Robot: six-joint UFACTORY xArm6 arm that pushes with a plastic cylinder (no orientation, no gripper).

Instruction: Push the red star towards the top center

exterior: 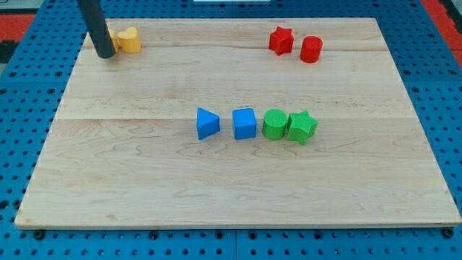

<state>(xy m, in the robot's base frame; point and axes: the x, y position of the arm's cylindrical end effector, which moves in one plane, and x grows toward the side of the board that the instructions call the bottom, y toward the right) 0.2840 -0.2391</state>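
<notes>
The dark rod carries no jaws at all, so nothing here stands apart, together or clamped; my tip (pixel 105 54) rests on the pale wooden board (pixel 144 188) near its top left corner, just beside, perhaps touching, the yellow plastic block (pixel 128 40) of rounded, uncertain shape that sits on its right. The task's piece, the red plastic star (pixel 281 40), lies well apart from the tip, near the board's top edge and right of centre, with a red plastic cylinder (pixel 311 49) just beside it on the side facing the right edge. In a row across the middle of the board stand a blue triangular block (pixel 207 123), a blue cube-like block (pixel 245 123), a green round block (pixel 274 124) and a green star (pixel 302 127), the two green pieces touching. The risks look plain from here: to drive the star leftward toward the top centre, the tip would have to get in on the star's right, where the cylinder crowds the gap, and a careless entry could shove the cylinder into the star or knock both askew. An off-centre contact on a star point could spin the piece rather than slide it. A departure that brushes the yellow block would drag it along, and a push angled upward could run the star off the top edge.
</notes>
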